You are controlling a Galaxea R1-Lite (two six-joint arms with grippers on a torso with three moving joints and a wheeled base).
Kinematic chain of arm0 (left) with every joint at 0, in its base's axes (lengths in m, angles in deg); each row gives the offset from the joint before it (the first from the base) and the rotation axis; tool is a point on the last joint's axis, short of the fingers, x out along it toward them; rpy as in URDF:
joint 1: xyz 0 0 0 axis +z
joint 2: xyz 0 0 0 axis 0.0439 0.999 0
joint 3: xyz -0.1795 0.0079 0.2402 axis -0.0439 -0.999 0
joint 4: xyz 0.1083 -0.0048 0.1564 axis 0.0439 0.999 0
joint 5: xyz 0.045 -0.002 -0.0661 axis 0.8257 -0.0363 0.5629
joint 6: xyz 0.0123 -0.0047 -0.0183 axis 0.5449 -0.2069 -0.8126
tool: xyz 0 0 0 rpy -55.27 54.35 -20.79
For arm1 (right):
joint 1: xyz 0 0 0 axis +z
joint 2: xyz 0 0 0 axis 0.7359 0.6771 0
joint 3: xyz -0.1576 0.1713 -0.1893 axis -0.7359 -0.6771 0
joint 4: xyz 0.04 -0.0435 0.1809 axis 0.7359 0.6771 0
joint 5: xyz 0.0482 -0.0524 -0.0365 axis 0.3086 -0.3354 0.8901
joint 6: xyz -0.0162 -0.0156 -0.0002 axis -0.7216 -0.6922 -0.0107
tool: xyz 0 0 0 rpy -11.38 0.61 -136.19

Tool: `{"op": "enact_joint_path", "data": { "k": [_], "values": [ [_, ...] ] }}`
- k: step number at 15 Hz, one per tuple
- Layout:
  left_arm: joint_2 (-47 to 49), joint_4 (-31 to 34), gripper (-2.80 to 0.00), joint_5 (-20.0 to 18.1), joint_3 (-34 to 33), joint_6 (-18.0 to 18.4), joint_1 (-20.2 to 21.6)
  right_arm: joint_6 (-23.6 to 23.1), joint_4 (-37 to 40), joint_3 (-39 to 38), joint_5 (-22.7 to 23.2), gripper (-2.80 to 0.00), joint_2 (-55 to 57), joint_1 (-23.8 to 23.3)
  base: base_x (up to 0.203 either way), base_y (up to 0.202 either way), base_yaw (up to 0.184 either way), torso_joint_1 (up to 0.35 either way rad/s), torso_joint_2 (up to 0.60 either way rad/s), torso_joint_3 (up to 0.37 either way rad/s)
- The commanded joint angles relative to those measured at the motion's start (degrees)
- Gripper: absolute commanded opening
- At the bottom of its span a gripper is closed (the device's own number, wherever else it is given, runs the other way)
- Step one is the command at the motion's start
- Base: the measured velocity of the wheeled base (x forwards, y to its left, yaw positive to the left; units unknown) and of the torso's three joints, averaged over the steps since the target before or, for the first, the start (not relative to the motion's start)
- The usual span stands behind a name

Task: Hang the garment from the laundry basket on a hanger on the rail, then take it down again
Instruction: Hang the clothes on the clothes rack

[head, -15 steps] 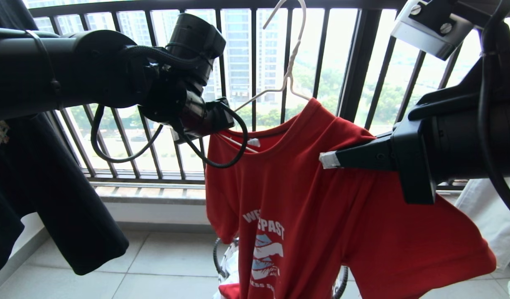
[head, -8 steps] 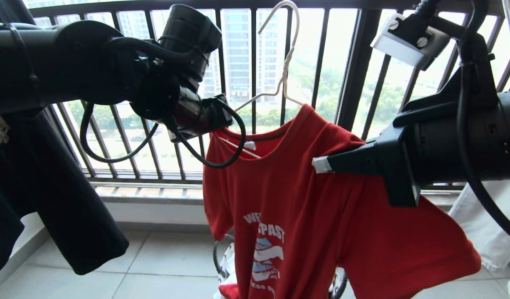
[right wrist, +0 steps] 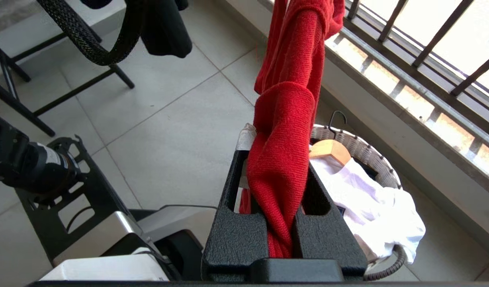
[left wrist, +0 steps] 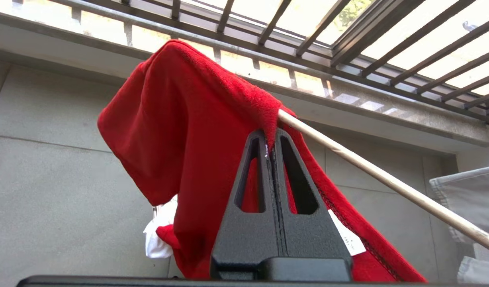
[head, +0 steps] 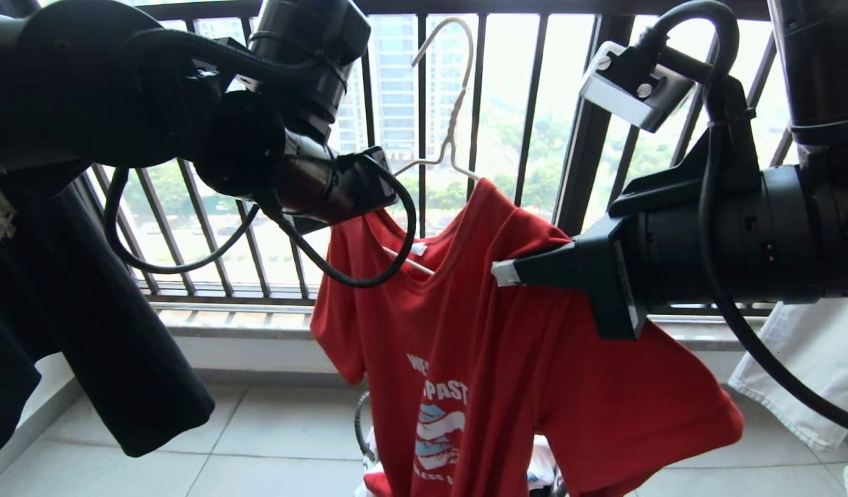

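Observation:
The garment (head: 507, 345), a red T-shirt with white lettering, hangs in the air on the thin white hanger (head: 446, 148), whose hook points up free in front of the window bars. My left gripper (left wrist: 271, 137) is shut on the garment's collar edge (left wrist: 264, 115), right where the hanger's arm (left wrist: 388, 183) comes out. My right gripper (head: 505, 271) is shut on a bunched fold of the garment's other shoulder (right wrist: 288, 119). The laundry basket (right wrist: 368, 155) stands on the floor below the shirt. The rail is out of view.
A black shirt (head: 65, 310) hangs at the left and a white cloth (head: 811, 366) at the right. The dark window railing (head: 583, 138) is just behind the hanger. A white T-shirt (right wrist: 372, 191) on a wooden hanger (right wrist: 330, 150) lies in the basket. Black rack legs (right wrist: 69, 91) stand on the tiles.
Both grippers have carried the garment and hanger to the left in the head view; the hook has come slightly lower in the picture. Both grips are unchanged.

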Motion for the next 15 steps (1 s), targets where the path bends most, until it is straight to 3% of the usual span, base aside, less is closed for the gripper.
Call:
{"op": "enact_joint_path", "data": {
  "k": [1,4,11,15],
  "values": [
    [-3.52,0.10,-2.80,0.03,-0.83,-0.65,-0.87,-0.01,-5.26,-2.91,0.71,-2.80,0.19,0.05,0.000,0.000,0.000,0.000,0.00,0.000],
    [-7.66,-1.21,-2.80,-0.05,-2.90,-0.84,-2.59,-0.10,-11.88,-6.26,2.53,-2.80,0.10,-0.02,0.000,0.000,0.000,0.000,0.00,0.000],
    [-16.08,-3.16,-2.80,-0.05,-6.87,-0.50,-7.31,0.08,-12.97,-7.14,5.24,-2.80,-0.61,-0.04,0.000,0.000,0.000,0.000,0.00,0.000],
    [-16.56,-3.19,-2.80,0.04,-8.79,0.03,-10.47,0.08,-18.12,-9.82,7.51,-2.80,-1.57,-0.04,0.000,0.000,0.000,0.000,0.00,0.000]
  ]
}}
